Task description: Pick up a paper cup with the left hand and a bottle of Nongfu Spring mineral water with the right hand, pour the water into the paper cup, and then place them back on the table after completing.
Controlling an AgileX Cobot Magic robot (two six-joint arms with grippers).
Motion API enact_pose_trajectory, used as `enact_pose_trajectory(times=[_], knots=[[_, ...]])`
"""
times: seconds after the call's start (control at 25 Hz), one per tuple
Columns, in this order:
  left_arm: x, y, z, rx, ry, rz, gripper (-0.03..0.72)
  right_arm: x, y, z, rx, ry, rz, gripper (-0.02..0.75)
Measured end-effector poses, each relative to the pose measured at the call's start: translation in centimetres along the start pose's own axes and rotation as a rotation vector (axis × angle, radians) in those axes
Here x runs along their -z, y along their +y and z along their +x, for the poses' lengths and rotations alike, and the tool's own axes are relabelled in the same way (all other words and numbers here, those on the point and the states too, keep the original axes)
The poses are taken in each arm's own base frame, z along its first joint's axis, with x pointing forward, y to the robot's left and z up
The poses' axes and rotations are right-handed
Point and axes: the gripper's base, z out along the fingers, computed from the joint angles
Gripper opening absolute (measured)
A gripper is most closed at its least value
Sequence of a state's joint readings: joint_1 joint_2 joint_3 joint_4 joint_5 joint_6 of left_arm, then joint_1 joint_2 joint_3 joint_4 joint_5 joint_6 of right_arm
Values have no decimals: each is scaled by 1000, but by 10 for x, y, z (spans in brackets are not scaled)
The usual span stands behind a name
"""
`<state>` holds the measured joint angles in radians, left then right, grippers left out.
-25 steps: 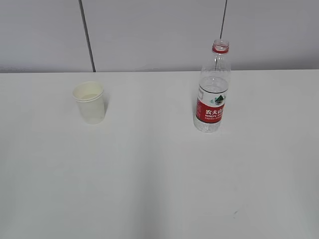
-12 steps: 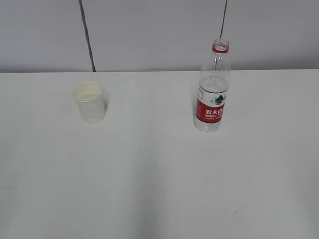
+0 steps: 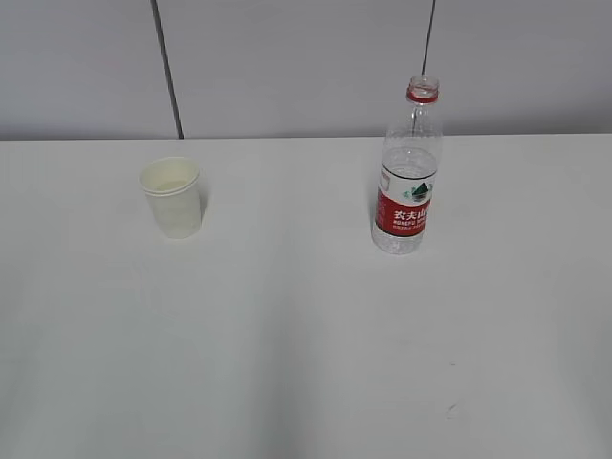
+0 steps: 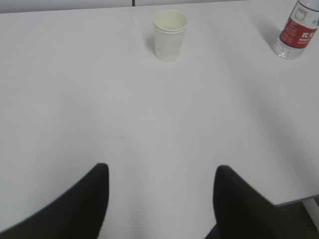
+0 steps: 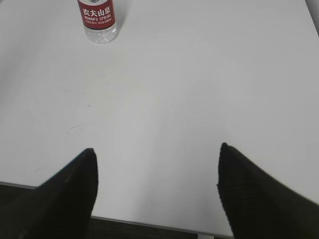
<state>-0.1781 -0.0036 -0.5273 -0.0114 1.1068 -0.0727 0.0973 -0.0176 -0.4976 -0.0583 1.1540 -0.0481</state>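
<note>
A white paper cup (image 3: pixel 173 197) stands upright on the white table (image 3: pixel 306 335) at the left; it also shows in the left wrist view (image 4: pixel 169 35). A clear water bottle (image 3: pixel 408 182) with a red label and no cap stands upright at the right, with clear water in its lower part. It shows in the left wrist view (image 4: pixel 298 31) and the right wrist view (image 5: pixel 97 20). My left gripper (image 4: pixel 162 172) is open and empty, well short of the cup. My right gripper (image 5: pixel 157 152) is open and empty over the table's near edge, far from the bottle. Neither arm shows in the exterior view.
A grey panelled wall (image 3: pixel 306 67) stands behind the table. The table's near edge (image 5: pixel 149 221) runs under my right gripper, with dark floor below it. The table's near edge shows at the lower right in the left wrist view (image 4: pixel 299 199).
</note>
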Motion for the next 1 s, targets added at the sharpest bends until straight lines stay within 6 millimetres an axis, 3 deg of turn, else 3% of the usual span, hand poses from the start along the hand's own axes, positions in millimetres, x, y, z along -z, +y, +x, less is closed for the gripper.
enact_pose_trajectory(times=[1.0], knots=[[0, -1, 0, 41, -8, -78, 417, 0, 0, 0, -40, 3, 76, 554]])
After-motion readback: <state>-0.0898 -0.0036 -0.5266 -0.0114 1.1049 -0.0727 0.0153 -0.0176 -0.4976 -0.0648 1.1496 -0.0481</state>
